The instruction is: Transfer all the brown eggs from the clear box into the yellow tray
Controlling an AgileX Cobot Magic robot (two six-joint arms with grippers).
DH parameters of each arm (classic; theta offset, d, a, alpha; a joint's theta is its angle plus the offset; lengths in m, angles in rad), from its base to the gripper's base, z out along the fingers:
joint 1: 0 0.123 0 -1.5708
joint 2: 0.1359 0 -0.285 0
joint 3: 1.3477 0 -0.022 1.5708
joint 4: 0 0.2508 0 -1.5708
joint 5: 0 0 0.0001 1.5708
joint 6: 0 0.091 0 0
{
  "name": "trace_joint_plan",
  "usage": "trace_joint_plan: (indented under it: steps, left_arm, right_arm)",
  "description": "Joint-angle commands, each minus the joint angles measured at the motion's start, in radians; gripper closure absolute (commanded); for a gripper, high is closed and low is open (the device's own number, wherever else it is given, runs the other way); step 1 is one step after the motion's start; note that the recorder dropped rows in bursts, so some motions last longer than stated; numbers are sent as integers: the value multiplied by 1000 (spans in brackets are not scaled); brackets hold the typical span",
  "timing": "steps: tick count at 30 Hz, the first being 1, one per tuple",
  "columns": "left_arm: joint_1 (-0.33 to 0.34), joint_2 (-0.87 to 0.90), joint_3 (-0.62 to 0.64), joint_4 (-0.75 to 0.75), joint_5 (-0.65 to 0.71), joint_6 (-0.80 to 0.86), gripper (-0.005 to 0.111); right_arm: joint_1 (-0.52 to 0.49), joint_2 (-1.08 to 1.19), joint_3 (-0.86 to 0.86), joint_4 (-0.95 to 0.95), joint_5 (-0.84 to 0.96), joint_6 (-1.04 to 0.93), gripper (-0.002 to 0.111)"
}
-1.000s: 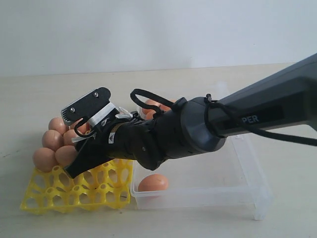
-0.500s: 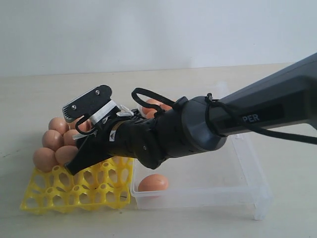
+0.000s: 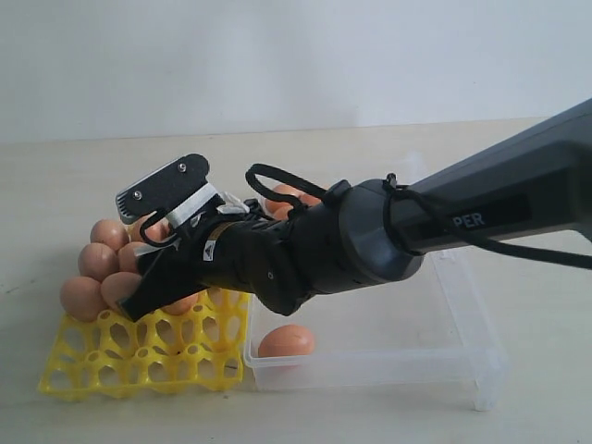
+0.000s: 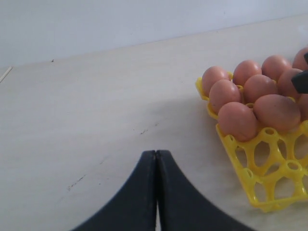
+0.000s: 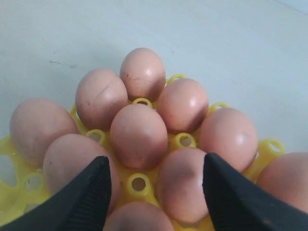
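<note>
The yellow tray (image 3: 139, 359) lies at the left with several brown eggs (image 3: 81, 296) in its far cups. My right gripper (image 3: 126, 257) reaches across over those eggs, open, with nothing held. In the right wrist view its fingers (image 5: 91, 192) straddle seated eggs (image 5: 138, 134) on the tray (image 5: 129, 179). The clear box (image 3: 370, 372) holds one egg (image 3: 286, 340) at its near left corner, and more eggs (image 3: 285, 196) show behind the arm. My left gripper (image 4: 156, 155) is shut and empty over bare table, left of the tray (image 4: 240, 163) and its eggs (image 4: 236, 120).
The right arm's thick dark body (image 3: 351, 245) and black cable (image 3: 277, 176) span the box and hide much of its inside. The tray's near rows of cups stand open. Pale tabletop surrounds both containers, with a white wall behind.
The right gripper has lifted slightly above the tray. An egg now shows in a cup just under its lower finger. The box and its near egg have not moved.
</note>
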Motion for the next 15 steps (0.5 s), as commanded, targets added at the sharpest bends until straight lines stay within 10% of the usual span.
trace_joint_plan:
  steps: [1, 15]
  left_arm:
    - [-5, -6, -4, -3, -6, -4, 107]
    - [-5, -6, -4, -3, -6, -4, 107]
  right_arm:
    - [-5, -12, 1, -1, -10, 18, 52]
    - [-21, -378, 1, 62, 475, -134, 97]
